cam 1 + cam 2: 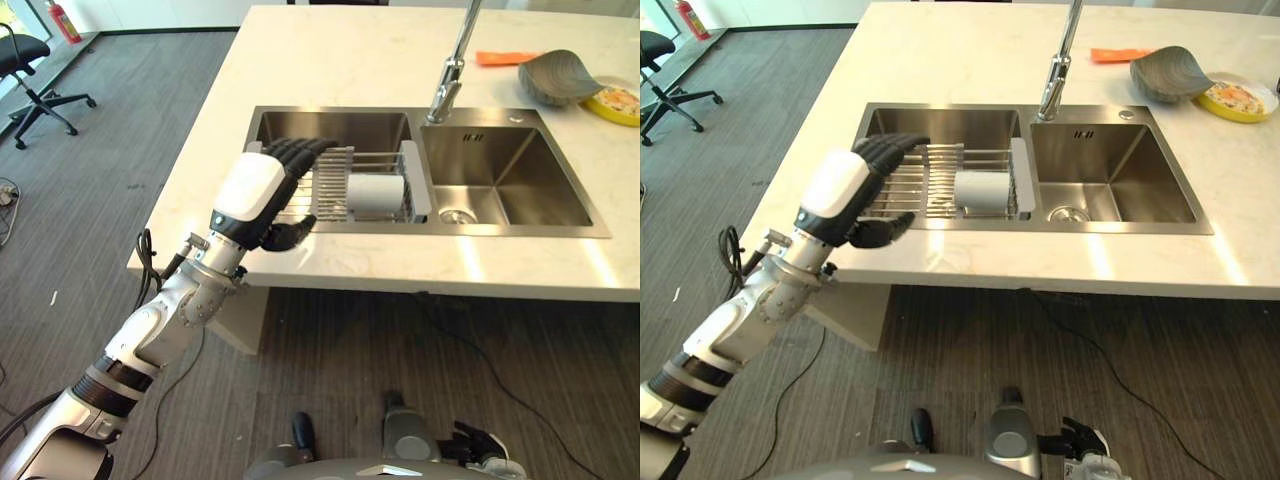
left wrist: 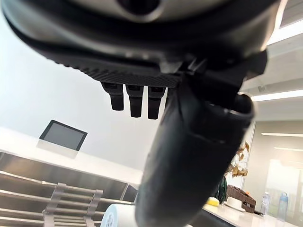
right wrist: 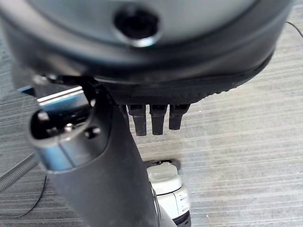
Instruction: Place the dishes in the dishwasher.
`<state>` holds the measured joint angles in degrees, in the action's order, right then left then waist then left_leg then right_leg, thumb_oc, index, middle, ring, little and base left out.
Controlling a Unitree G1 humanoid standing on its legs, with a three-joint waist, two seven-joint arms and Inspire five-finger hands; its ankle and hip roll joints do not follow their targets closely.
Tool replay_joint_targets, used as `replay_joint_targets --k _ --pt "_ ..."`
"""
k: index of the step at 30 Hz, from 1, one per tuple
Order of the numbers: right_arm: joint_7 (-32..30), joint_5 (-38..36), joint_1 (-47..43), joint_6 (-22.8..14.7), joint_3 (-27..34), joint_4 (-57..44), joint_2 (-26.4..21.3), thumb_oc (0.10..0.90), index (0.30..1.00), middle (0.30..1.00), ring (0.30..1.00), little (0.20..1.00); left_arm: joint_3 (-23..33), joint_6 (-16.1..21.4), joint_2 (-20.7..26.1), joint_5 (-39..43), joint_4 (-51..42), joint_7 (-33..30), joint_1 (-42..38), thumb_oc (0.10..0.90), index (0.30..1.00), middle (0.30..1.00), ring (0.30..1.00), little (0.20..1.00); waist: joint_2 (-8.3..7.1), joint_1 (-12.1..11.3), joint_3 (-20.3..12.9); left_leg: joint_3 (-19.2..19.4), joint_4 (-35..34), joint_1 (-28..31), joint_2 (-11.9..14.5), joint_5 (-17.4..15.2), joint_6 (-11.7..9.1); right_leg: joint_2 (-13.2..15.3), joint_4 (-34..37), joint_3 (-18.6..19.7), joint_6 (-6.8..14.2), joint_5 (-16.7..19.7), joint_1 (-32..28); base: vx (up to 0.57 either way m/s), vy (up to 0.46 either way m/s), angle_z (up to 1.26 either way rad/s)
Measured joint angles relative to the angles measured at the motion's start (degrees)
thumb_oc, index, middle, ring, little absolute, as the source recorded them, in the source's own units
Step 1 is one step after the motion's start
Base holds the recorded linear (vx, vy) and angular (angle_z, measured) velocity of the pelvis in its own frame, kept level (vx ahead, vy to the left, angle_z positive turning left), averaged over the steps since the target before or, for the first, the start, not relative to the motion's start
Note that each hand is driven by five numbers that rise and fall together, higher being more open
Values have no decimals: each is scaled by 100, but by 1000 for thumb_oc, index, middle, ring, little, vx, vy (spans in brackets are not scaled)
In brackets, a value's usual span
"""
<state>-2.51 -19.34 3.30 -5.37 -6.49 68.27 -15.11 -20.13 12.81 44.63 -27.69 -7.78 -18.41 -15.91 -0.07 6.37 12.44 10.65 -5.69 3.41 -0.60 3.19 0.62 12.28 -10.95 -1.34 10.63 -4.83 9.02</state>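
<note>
In the left eye view, the left hand (image 1: 262, 195) is hanging over the near left corner of the steel double sink (image 1: 520, 190), its fingers (image 1: 300, 152) stretched out straight and holding nothing. A white cylindrical cup (image 1: 374, 196) is lying on its side in the wire dish rack (image 1: 340, 185) across the left basin, just right of the hand. On the pale stone surface (image 1: 330, 60), far right, a grey bowl (image 1: 556, 78) is sitting beside a yellow plate (image 1: 616, 104).

In the right eye view, the right hand (image 1: 1080, 440) is hanging low above the floor, well apart from the sink.

In the right wrist view, its fingers (image 3: 151, 118) are pointing straight at the grey floor (image 3: 246, 156), released.
</note>
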Motion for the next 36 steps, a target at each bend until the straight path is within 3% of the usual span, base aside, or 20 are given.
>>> replay_joint_targets --k 2,3,5,9,15,17,18,20,21,23,25,36 --pt "28 34 0 29 38 157 -15 800 900 900 900 900 -1 -5 -96 7 4 165 7 800 900 900 900 900 27 -134 -27 1 14 62 96 -39 -148 -106 410 -17 -36 439 -163 71 -81 2" --pt "58 86 6 43 39 257 -23 800 900 900 900 900 -4 -2 -135 15 4 233 7 800 900 900 900 900 37 -150 -52 -24 29 152 193 -68 -212 -222 981 -85 -227 988 -524 86 -97 3" --pt "80 162 -10 80 78 419 -79 800 900 900 900 900 -5 -6 -102 66 2 419 5 800 900 900 900 900 91 -153 -174 34 32 258 322 -139 -313 -356 1696 -257 -333 1313 -948 85 -70 -12" --pt "109 175 -52 139 88 306 -413 800 900 900 900 900 3 -13 -115 229 -37 883 -56 800 900 900 900 900 337 43 -303 326 33 585 474 -148 -364 -545 1680 -94 -490 1246 -1148 64 -56 -31" --pt "215 175 -88 234 84 289 -477 800 900 900 900 900 -551 -7 -271 326 -69 1189 -976 800 900 900 900 900 425 386 -317 410 33 683 520 -182 -419 -594 1704 0 -499 1136 -1201 34 -45 -10" --pt "238 175 -82 239 85 412 -503 800 900 900 900 900 -847 61 -490 368 360 1234 -1293 800 900 900 900 900 581 557 -325 481 32 735 578 -293 -530 -650 1708 41 -466 1114 -1198 29 -57 -10" --pt "252 175 -101 253 91 514 -517 800 900 900 900 900 -1359 52 -533 373 981 1274 -1796 800 900 900 900 900 699 574 -336 499 32 748 606 -357 -510 -675 1708 43 -454 1123 -1208 17 -49 -11" --pt "268 178 -195 302 101 600 -561 800 900 900 900 900 -1770 -126 -610 349 1769 1483 -2174 800 900 900 900 900 836 664 -318 612 0 746 612 -408 -527 -668 1708 67 -446 1130 -1155 8 -47 -23" --pt "268 178 -195 302 101 600 -561 800 900 900 900 900 -1770 -126 -610 349 1769 1483 -2174 800 900 900 900 900 836 664 -318 612 0 746 612 -408 -527 -668 1708 67 -446 1130 -1155 9 -37 -29" --pt "331 180 -109 339 144 627 -673 800 900 900 900 900 -1776 -297 -1058 426 2599 1529 -2167 800 900 900 900 900 1099 854 -282 708 -1 763 637 -466 -600 -689 1706 47 -448 1174 -1109 11 -29 -19" --pt "349 179 -79 425 209 636 -759 800 900 900 900 900 -1775 -417 -1177 507 2981 1549 -2170 800 900 900 900 900 1194 957 -260 741 -1 760 659 -443 -567 -720 1706 66 -474 1175 -1098 -5 -39 -11" --pt "364 173 -29 414 305 456 -763 800 900 900 900 900 -1736 -735 -1339 988 3699 1386 -2571 800 900 900 900 900 1139 970 -79 756 32 860 664 -425 -565 -724 1706 38 -501 1176 -1186 -8 -9 1"
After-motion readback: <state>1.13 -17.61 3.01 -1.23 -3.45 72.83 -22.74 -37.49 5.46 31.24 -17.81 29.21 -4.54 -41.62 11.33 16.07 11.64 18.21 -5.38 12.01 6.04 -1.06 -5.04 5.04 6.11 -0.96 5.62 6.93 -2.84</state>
